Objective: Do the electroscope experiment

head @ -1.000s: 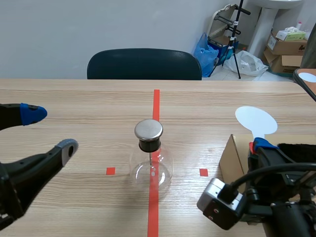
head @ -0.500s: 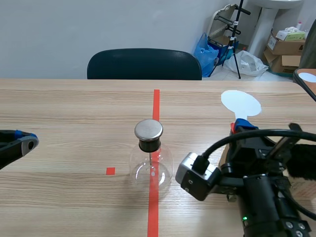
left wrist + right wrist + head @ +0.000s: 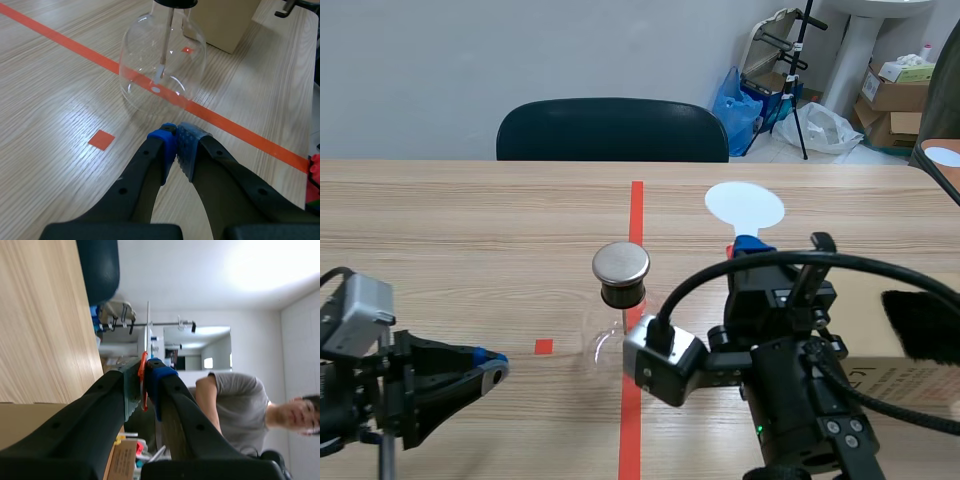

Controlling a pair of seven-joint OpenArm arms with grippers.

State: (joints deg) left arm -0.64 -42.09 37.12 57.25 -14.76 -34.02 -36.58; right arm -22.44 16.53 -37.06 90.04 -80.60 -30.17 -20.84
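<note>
The wooden table [image 3: 470, 230] held the glass flask [image 3: 605, 345] of the electroscope. It stood on the red tape line, near the middle. The job looked to be at the step where the charged thing is brought to the flask.

The right arm came in low from its side and reached up and toward the middle. Its claw, the right gripper [image 3: 752, 245], was closed tight on the red handle of the white paddle [image 3: 745, 205]. The paddle's round end stood up above the claw, out past the flask and off to its right side, not touching it.

The next move would likely be to bring that round end to the shiny metal cap [image 3: 621, 263] on top of the flask. That would need a slow, careful swing, because the flask is thin glass and could tip over. Then the little strip inside the flask [image 3: 159, 75] would be the thing to watch.

The left arm lay low over the table, pointing at the flask. Its claw, the left gripper [image 3: 175, 145], was closed on nothing, with its blue pads [image 3: 162, 145] pressed together. It sat near the bottom of the flask but did not touch it.
</note>
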